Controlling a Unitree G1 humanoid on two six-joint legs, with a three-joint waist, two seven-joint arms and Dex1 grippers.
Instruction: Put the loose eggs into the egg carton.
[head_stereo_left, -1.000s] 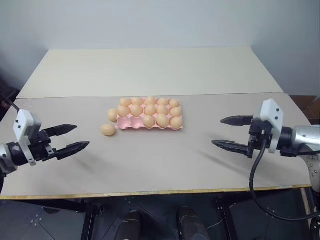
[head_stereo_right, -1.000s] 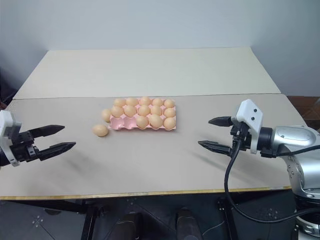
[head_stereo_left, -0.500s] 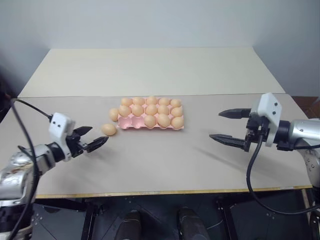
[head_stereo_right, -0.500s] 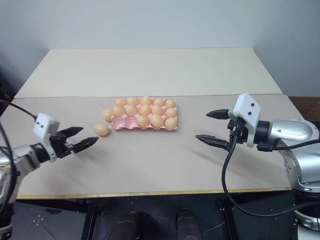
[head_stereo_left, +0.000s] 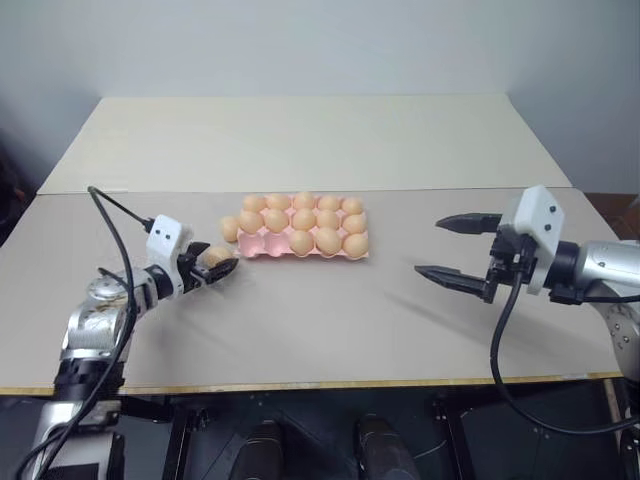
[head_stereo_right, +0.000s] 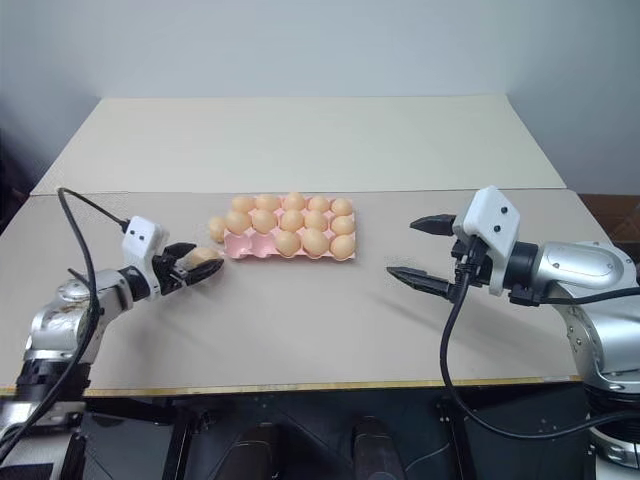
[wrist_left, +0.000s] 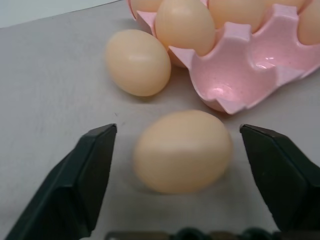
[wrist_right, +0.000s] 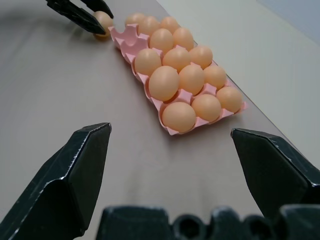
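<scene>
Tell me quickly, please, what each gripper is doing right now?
Left gripper: open, fingers either side of a loose egg, not touching it.
Right gripper: open, empty.

Beige table (head_stereo_left: 330, 300), second paler table (head_stereo_left: 300, 140) joined behind it. On front table: pink egg carton (head_stereo_left: 262, 247), nearly full, two cups at near-left corner empty. One loose egg (head_stereo_left: 229, 229) on table, touching carton left end. Second loose egg (wrist_left: 183, 151) on table just beside carton near-left corner, apart from first.
</scene>
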